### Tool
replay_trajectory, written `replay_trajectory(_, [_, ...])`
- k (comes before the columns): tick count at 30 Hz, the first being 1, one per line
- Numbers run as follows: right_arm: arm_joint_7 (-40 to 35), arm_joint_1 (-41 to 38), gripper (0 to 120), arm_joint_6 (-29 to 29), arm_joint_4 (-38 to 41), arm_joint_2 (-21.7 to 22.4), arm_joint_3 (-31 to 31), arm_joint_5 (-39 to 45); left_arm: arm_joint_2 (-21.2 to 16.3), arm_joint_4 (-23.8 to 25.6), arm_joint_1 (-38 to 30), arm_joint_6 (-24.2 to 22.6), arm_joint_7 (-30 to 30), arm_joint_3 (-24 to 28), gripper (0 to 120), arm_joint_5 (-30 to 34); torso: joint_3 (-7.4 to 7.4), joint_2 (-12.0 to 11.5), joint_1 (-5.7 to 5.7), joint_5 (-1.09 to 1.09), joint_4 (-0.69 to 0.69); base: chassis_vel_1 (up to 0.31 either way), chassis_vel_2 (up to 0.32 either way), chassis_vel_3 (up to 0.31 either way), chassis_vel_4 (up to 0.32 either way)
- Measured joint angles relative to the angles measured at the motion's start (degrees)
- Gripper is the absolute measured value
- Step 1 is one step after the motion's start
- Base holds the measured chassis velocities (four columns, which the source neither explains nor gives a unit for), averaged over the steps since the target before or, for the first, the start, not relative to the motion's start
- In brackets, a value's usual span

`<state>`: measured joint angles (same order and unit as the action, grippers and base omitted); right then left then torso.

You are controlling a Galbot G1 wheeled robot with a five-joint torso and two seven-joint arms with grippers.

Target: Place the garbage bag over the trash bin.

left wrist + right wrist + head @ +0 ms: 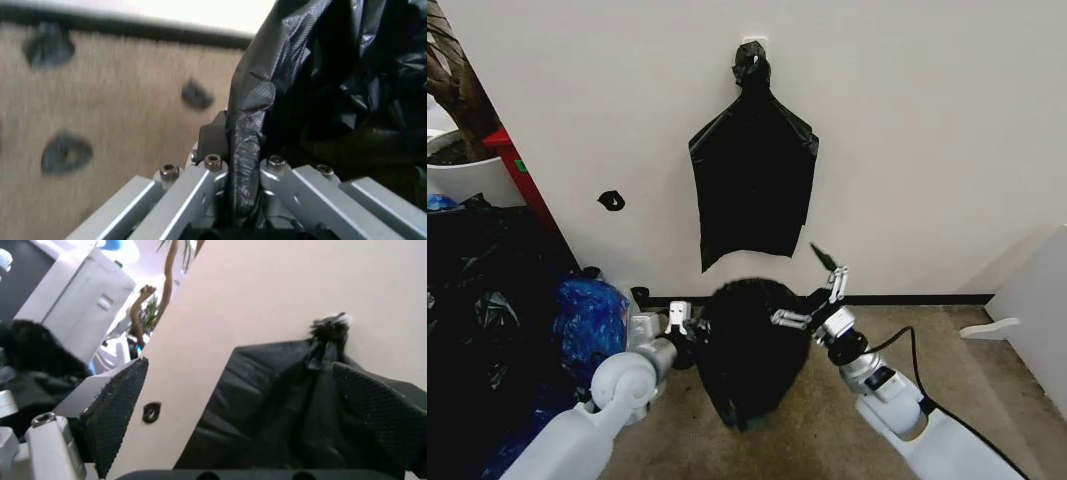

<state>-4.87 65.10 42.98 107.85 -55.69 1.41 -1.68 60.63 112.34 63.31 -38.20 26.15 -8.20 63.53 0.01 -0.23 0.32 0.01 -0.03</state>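
The garbage bag [749, 350] is sitting on the floor [947, 350] near the wall [927, 130], bulging round as though already draped over the trash bin, whose white sides are hidden under it. The left gripper [679, 322] is pressing against the bag's left side, and its wrist view is showing a twisted fold of black film [243, 165] running down between the closed jaws — so it is gripping the garbage bag's edge. The right gripper [819, 300] is hovering at the bag's upper right with its jaws spread wide and nothing between them; its wrist camera is looking up at the flat black bag [293, 410] hanging on the wall.

To finish well, I judge the left arm should be drawing its fold downward and outward evenly — not yanking, since thin film tears — while the right takes the opposite edge.

The bag is looking glossy, black, soft and heavily wrinkled.
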Motion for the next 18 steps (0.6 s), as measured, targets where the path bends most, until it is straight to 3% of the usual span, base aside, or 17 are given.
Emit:
replay_trajectory(6, [0.37,0.89,100,0.69,-0.73,-0.11,0.02,-0.65,1.85,-1.01,0.93,-0.91,4.07,1.04,3,-0.55,0.00,0.00,0.00,0.00,0.00,0.000,0.000,0.000,0.000])
replay_trajectory(18, [2.07,1.07,100,2.36,-3.99,-1.36,-0.33,-1.30,0.97,1.60,5.15,1.23,3.54,-0.80,49,-2.07,0.00,0.00,0.00,0.00,0.01,0.000,0.000,0.000,0.000])
